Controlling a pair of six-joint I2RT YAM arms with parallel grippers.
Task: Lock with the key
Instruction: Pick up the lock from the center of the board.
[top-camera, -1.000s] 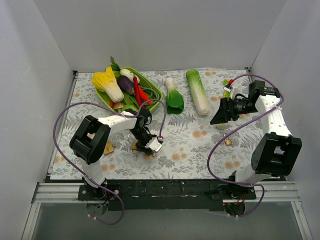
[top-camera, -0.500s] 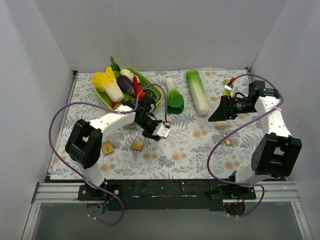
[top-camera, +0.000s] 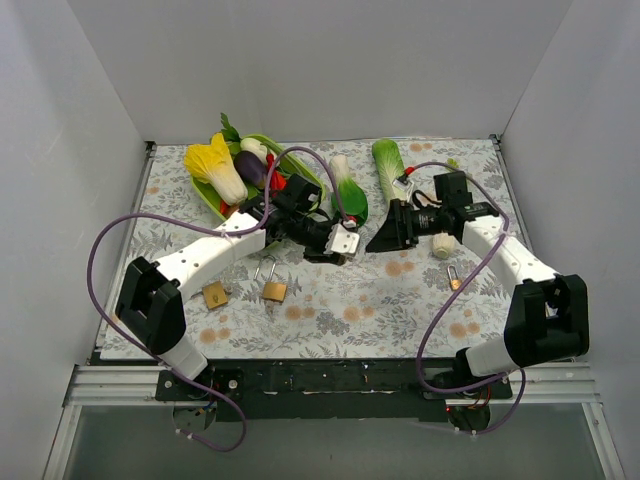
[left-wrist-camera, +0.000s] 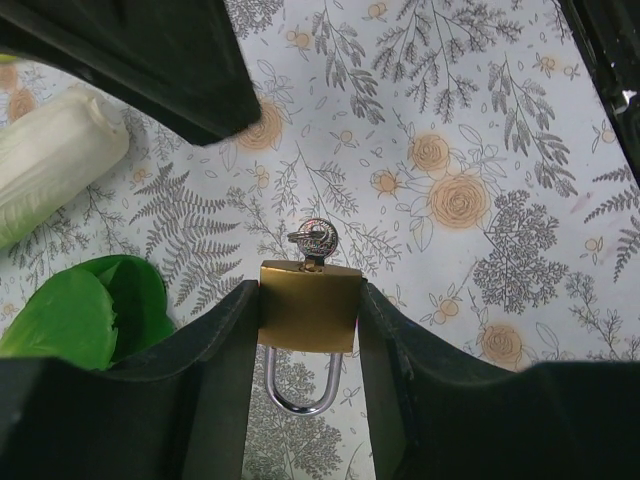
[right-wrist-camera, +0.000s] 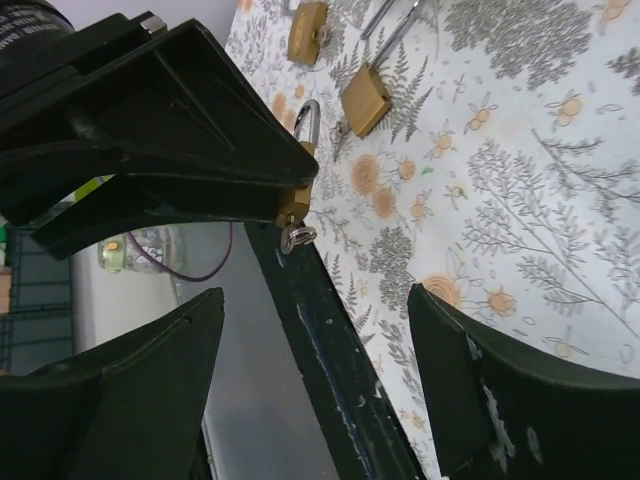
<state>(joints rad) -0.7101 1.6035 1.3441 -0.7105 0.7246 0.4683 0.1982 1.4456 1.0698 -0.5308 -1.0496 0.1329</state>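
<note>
Padlock (left-wrist-camera: 308, 305) is held clear of the desk (top-camera: 380, 310) by the left pincer (left-wrist-camera: 308, 300), whose two fingers (left-wrist-camera: 225, 370) are clenched on the sides of the brass body. In the left wrist view the shackle (left-wrist-camera: 297, 385) is turned back toward the wrist, and the key (left-wrist-camera: 313, 240) is seated in the keyhole at the outer end of the body. Whether the shackle is pressed home cannot be told.

Beyond the key, the dark fingers (left-wrist-camera: 150, 60) of the right pincer (right-wrist-camera: 315, 295) are seen spread wide apart with nothing between them. In the right wrist view the padlock and key are seen just ahead of the gap between those fingers, apart from both.

From above, a loose padlock (top-camera: 214, 295) and a second loose padlock (top-camera: 272, 291) are found lying on the flowered desk nearest the arm bases, to the left of centre and near each other. Farther in, above the middle of the desk, the two pincers are pointed at each other, the left one coming from the left and the right one from the right, with only a small gap left between them.

Toward the far edge, a green tray (top-camera: 204, 193) filled with vegetables is set at the left. A bok choy (top-camera: 348, 195) and a napa cabbage (top-camera: 395, 185) are laid side by side to its right.
</note>
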